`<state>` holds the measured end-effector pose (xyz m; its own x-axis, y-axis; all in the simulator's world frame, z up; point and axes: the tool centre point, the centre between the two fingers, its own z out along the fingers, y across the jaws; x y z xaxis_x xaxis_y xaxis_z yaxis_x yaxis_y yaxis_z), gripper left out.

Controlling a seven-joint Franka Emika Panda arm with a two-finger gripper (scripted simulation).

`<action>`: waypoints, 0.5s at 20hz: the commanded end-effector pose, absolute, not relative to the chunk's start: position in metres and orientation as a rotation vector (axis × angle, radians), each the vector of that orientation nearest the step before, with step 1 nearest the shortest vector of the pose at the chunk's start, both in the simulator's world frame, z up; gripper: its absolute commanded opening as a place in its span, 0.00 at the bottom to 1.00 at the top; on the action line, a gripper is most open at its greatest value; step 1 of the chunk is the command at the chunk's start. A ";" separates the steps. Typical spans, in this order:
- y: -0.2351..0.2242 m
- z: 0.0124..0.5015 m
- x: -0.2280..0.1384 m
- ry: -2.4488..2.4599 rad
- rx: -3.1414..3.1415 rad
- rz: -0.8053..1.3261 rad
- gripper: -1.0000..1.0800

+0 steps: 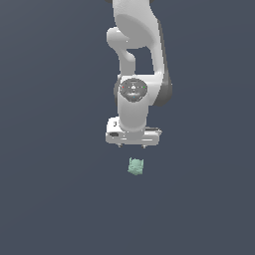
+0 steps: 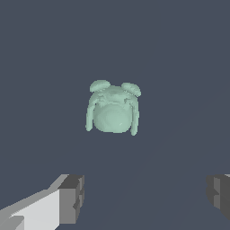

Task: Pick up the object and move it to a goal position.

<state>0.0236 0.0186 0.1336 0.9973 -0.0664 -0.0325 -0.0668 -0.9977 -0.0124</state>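
- Gripper point(image 1: 132, 145) open, empty, hovering above the object point(image 1: 135, 166), apart from it.
- Risk: object sits off-centre of the fingers point(image 2: 72, 200); descending unaligned could knock it aside.

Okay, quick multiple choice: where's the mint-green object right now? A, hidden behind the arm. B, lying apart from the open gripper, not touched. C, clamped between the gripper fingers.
B: the object lies clear of both fingers of the open gripper.
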 end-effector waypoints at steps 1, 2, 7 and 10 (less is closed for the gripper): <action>0.022 0.125 0.036 0.137 -3.127 0.041 0.96; 0.024 0.122 0.041 0.151 -3.128 0.036 0.96; 0.031 0.106 0.062 0.207 -3.130 0.017 0.96; 0.034 0.099 0.070 0.231 -3.131 0.009 0.96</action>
